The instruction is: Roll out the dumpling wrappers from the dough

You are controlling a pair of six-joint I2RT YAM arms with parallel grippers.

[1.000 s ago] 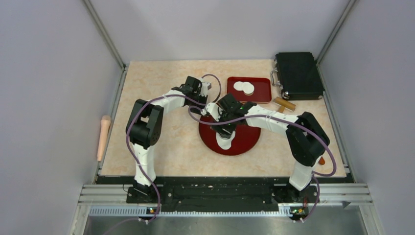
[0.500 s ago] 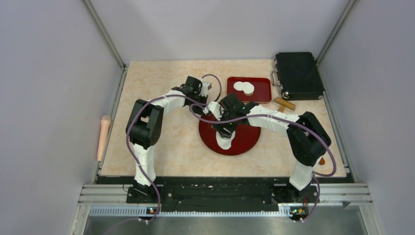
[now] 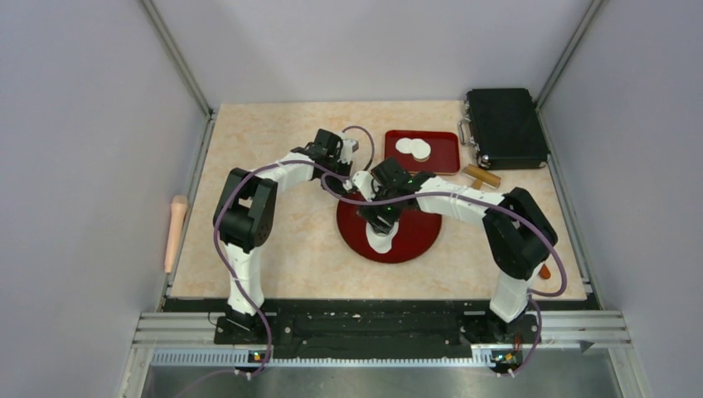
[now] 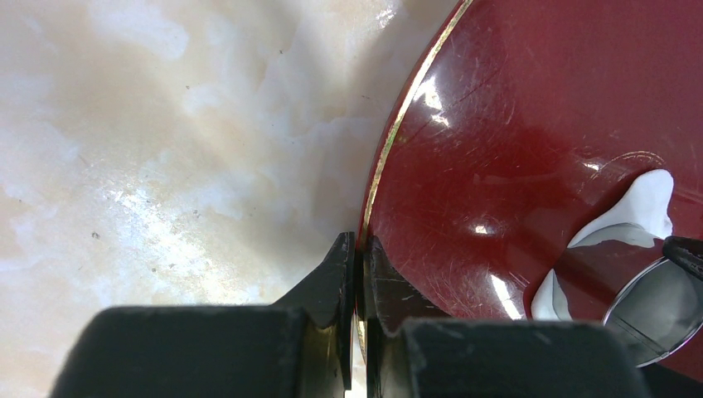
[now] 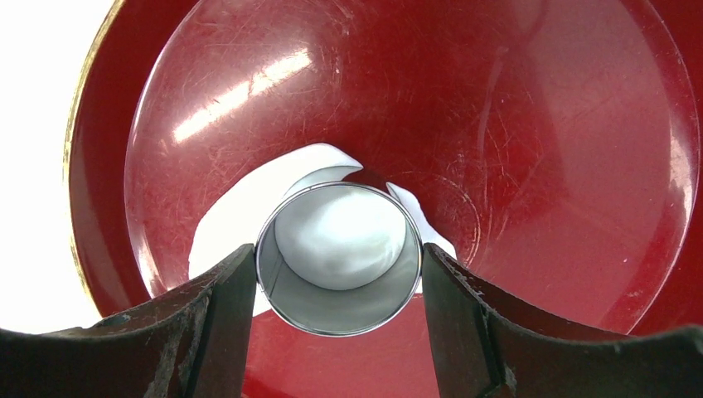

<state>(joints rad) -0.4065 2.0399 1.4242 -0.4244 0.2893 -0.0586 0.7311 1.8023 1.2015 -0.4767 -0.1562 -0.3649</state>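
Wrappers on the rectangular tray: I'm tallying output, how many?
2. One wrapper lies in the tray's left half; a second wrapper touches it on the right. Any stacked beneath would be hidden.

Bright, even light; glare streaks the red plate [image 5: 580, 124], and the table [image 5: 33, 83] overexposes white.

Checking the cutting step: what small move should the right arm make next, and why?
Probably press the metal ring straight down with a slight twist: the right gripper holds it over the dough, white fills its opening, and the left gripper pinches the rim of the red plate.
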